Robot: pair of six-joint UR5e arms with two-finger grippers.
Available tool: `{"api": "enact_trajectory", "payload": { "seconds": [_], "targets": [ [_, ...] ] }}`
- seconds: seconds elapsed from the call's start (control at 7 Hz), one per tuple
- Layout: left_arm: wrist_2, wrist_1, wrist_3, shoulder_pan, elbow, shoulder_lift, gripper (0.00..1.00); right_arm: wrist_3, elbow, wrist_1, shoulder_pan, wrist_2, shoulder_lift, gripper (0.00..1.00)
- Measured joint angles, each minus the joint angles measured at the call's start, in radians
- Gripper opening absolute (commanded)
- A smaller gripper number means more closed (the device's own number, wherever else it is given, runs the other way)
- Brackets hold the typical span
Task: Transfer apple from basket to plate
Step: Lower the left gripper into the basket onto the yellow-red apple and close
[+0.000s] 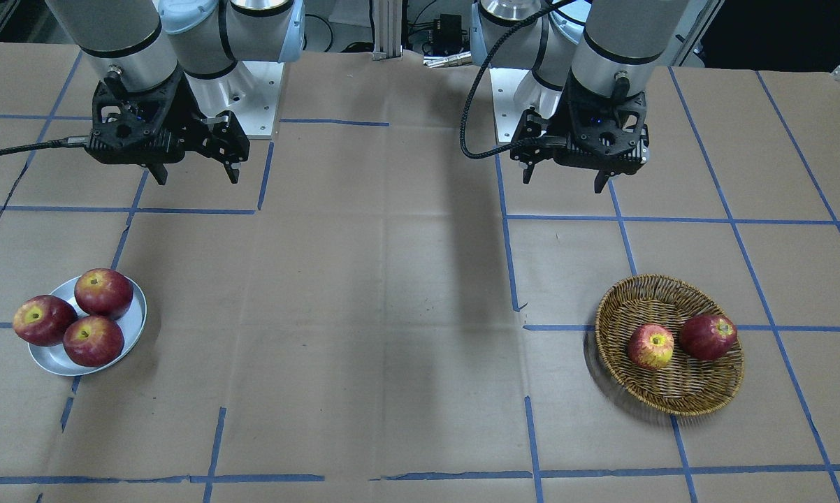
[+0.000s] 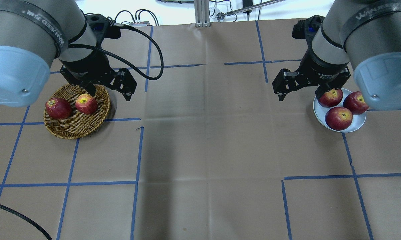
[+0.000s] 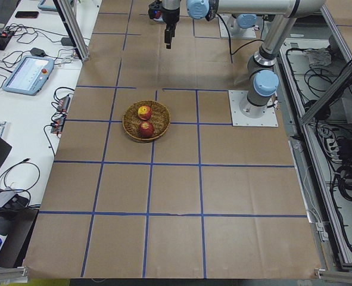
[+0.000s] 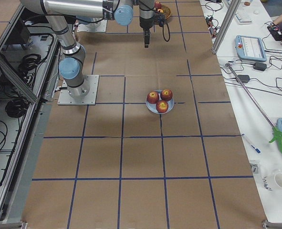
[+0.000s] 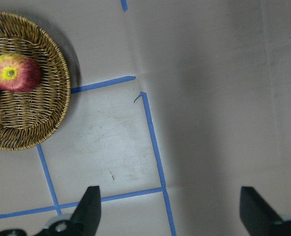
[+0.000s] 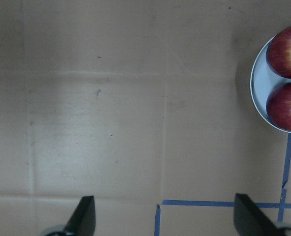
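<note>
Red-yellow apple (image 1: 650, 346), golden-brown basket (image 1: 671, 398)

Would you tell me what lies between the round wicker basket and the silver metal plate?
Nothing stands there: the overhead view shows only bare brown paper crossed by blue tape lines between the golden-brown woven wicker basket and the small round silver plate.

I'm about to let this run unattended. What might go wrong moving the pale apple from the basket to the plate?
The plate already holds three apples that nearly fill it; a fourth may roll off or knock one out. In the basket, the pale apple lies close beside a darker apple, so the left gripper, jaws open, might nudge or grab the wrong one.
</note>
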Motion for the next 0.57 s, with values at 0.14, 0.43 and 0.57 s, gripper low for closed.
{"api": "enact_trajectory", "payload": {
  "seconds": [0.14,0.43,0.57],
  "targets": [
    [-0.006,0.01,0.099,0.068,-0.008,-0.007,0.99,0.0,0.0,0.0,0.0,0.0,0.0,1.0],
    [-0.009,0.037,0.293,0.18,-0.014,-0.059,0.99,0.0,0.0,0.0,0.0,0.0,0.0,1.0],
    [-0.007,0.086,0.365,0.223,-0.014,-0.11,0.99,0.0,0.0,0.0,0.0,0.0,0.0,1.0]
  ]
}}
